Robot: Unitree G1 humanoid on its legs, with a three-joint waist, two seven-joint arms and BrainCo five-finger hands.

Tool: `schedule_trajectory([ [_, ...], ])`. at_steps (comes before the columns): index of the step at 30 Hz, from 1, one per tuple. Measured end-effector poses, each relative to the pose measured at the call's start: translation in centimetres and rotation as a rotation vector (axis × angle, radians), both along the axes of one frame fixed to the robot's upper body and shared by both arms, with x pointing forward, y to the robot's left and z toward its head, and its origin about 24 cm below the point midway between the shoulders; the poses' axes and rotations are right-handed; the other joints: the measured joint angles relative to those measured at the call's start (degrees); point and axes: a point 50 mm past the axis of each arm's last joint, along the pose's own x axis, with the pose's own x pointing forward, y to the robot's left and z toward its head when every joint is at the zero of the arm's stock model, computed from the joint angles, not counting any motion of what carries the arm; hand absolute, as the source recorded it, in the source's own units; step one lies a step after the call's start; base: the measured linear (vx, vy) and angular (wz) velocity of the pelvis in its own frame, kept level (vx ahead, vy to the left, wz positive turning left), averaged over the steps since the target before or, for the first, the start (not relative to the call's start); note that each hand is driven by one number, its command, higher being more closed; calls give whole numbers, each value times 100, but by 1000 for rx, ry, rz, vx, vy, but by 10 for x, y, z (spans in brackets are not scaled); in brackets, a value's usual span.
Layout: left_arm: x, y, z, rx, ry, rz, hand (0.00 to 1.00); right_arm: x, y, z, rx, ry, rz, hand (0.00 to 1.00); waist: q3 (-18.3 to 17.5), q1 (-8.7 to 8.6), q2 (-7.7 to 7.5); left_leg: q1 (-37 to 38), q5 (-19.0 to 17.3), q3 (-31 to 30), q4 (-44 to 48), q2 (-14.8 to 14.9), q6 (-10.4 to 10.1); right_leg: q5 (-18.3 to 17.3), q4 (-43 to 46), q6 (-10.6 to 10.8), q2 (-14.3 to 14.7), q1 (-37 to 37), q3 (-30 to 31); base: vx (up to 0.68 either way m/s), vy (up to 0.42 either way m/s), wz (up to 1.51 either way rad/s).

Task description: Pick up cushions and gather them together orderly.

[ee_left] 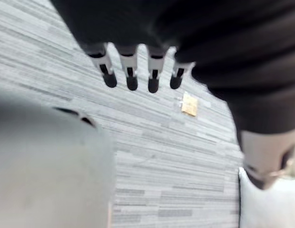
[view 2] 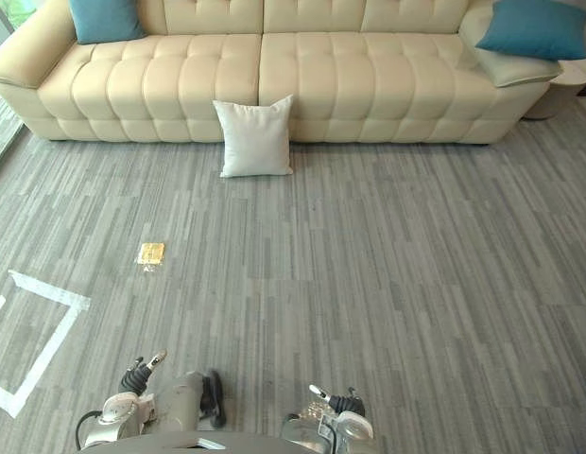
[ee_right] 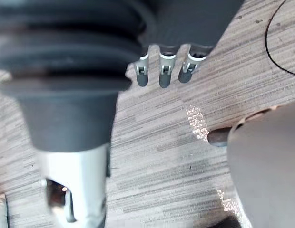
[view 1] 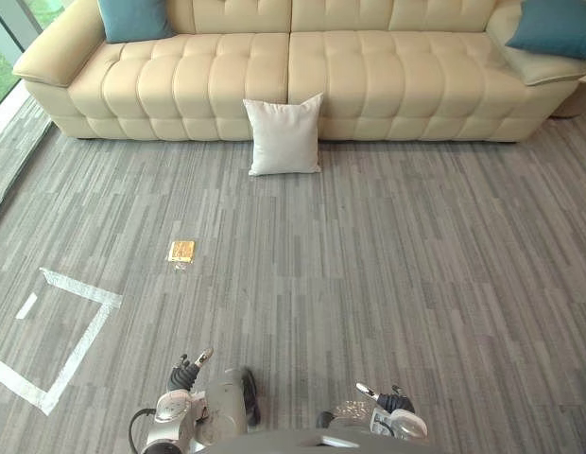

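Left hand [ee_left: 131, 76] and right hand [ee_right: 162, 76] hang low, fingers loose, holding nothing. White cushion [view 1: 285, 135] leans on the sofa [view 1: 369, 85] front, well off. Nothing's started yet; next move is probably walking over to grab it.

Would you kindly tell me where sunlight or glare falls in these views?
Right wrist view: bright sun patches on the grey floor past the right hand. Left eye view: a glint on the floor beside that hand; daylight at the window, upper left; white cushion evenly lit.

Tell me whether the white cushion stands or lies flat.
Standing: the white cushion rests on its lower edge, leaning against the sofa front.
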Motion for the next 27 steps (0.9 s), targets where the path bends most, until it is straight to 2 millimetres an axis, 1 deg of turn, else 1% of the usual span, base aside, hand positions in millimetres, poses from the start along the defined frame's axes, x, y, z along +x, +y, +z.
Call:
schedule_trajectory([
  [1,1,-1,0,-2,-4,4,0,1,1,0,-3,-2,10,0,-22,43,-10,11,695,107,-63,-13,34,-148,8,91,-140,71,72,491,354,-31],
  [2,5,1,2,0,-19,12,0,4,5,1,3,-7,12,0,-45,100,-100,-9,637,307,131,-97,384,-192,29,-29,-277,78,122,601,359,-39],
  [3,9,3,5,7,-32,23,0,13,17,3,25,-36,36,0,-45,144,-169,-211,275,341,543,-57,417,-45,185,-193,-249,-37,235,524,228,-30],
  [4,10,4,5,5,-39,29,0,15,20,4,32,-46,34,0,-39,169,-184,-250,203,342,732,-42,498,15,226,-223,-213,-36,236,488,189,-37],
  [5,11,7,6,0,-48,55,0,18,28,4,54,-56,39,0,-33,249,-225,-234,-59,485,1385,122,682,415,131,-294,-254,134,346,472,218,-35],
  [6,11,11,7,2,-55,73,0,19,31,4,63,-61,39,0,-25,287,-279,-255,-75,489,1695,163,711,597,113,-268,-317,216,418,498,263,-75],
  [7,12,17,10,1,-79,114,0,18,33,4,72,-60,38,0,-4,431,-351,-461,-117,522,2366,184,706,843,199,-128,-410,302,608,403,300,-73],
  [8,6,17,6,3,-47,104,0,10,29,1,66,-35,35,0,-299,388,-498,-301,-231,203,1468,-203,511,873,440,-96,-574,142,678,278,260,-81],
  [9,1,14,3,-4,-26,99,0,9,23,0,51,-29,35,0,-384,386,-377,-258,-323,85,1168,-230,698,839,662,-41,-550,44,719,258,266,-40],
  [10,-3,15,0,4,5,74,0,8,22,-1,51,-20,38,0,-422,273,-513,-118,-507,211,1176,-425,770,773,1389,92,-828,-221,737,228,199,-17],
  [11,-2,17,0,15,7,60,0,6,22,-2,52,-13,36,0,-417,232,-590,-30,-579,241,1108,-541,809,864,2031,202,-954,-547,798,322,200,6],
  [12,0,18,1,21,5,46,0,5,23,-2,56,-8,35,0,-382,213,-622,98,-653,256,1064,-608,848,1142,2785,270,-1025,-890,943,361,167,16],
  [13,-2,20,0,30,24,32,0,2,23,-3,59,-6,31,0,-318,145,-649,506,-790,198,917,-727,902,1401,4336,264,-1028,-1472,1014,378,152,13],
  [14,-5,19,-1,27,37,33,0,3,22,-2,56,-8,34,0,-303,128,-635,698,-835,188,833,-748,914,1373,4832,242,-1020,-1613,973,396,138,9],
  [15,-11,17,-4,20,54,37,0,4,20,-1,48,-16,34,0,-240,104,-546,1271,-896,170,533,-806,939,1128,5769,113,-940,-1888,752,410,132,-1],
  [16,-11,15,-4,14,53,36,0,6,17,1,39,-31,34,0,-202,102,-480,1784,-921,112,215,-810,939,782,6259,-72,-789,-2133,432,416,124,3],
  [17,-12,13,-5,9,57,34,0,7,16,2,34,-41,33,0,-205,81,-440,1993,-919,51,55,-805,934,583,6352,-176,-723,-2258,218,404,85,25],
  [18,-13,9,-6,0,60,33,0,6,15,3,27,-54,29,0,-206,16,-406,2276,-908,-49,-195,-790,912,294,6282,-216,-634,-2543,-140,384,28,45],
  [19,-10,7,-5,-5,53,30,0,8,13,5,21,-73,27,0,-202,-35,-400,2436,-928,-150,-339,-788,877,94,6051,-234,-588,-2849,-383,379,-3,53],
  [20,-9,5,-6,-11,57,27,0,10,11,7,16,-82,26,0,-167,-48,-381,2640,-929,-201,-474,-780,856,-94,5606,-289,-542,-3127,-588,401,-51,47],
  [21,-8,2,-7,-20,65,27,0,10,6,7,10,-86,1,0,-122,-80,-315,2933,-929,-262,-656,-732,835,-187,4865,-320,-427,-3363,-774,443,-89,44],
  [22,-8,0,-7,-24,66,27,0,12,2,9,7,-101,-18,0,-80,-143,-246,3134,-948,-318,-766,-675,801,-163,4333,-350,-315,-3461,-857,564,-128,43],
  [23,-10,-1,-8,-26,74,25,0,15,1,10,8,-113,-24,0,-45,-193,-190,3336,-952,-356,-882,-607,795,-62,3770,-403,-174,-3527,-870,488,-130,51],
  [24,-11,-3,-9,-25,83,15,0,19,1,12,7,-121,-18,0,-23,-255,-147,3519,-980,-450,-977,-523,745,209,3037,-430,-4,-3591,-859,645,-215,63],
  [25,-13,-3,-10,-21,93,7,0,20,1,12,9,-118,-14,0,-14,-268,-169,3715,-1002,-543,-1076,-487,705,603,2243,-448,125,-3629,-840,572,-217,82],
  [26,-13,-1,-10,-9,92,-7,0,19,2,11,11,-110,-8,0,-14,-291,-257,3930,-1092,-743,-1104,-524,538,1093,1424,-521,165,-3539,-741,731,-298,73],
  [27,-13,-1,-10,-8,95,-9,0,20,2,11,12,-115,-6,0,6,-311,-307,4043,-1136,-829,-1110,-493,459,1694,1430,-678,184,-3438,-619,621,-276,51],
])
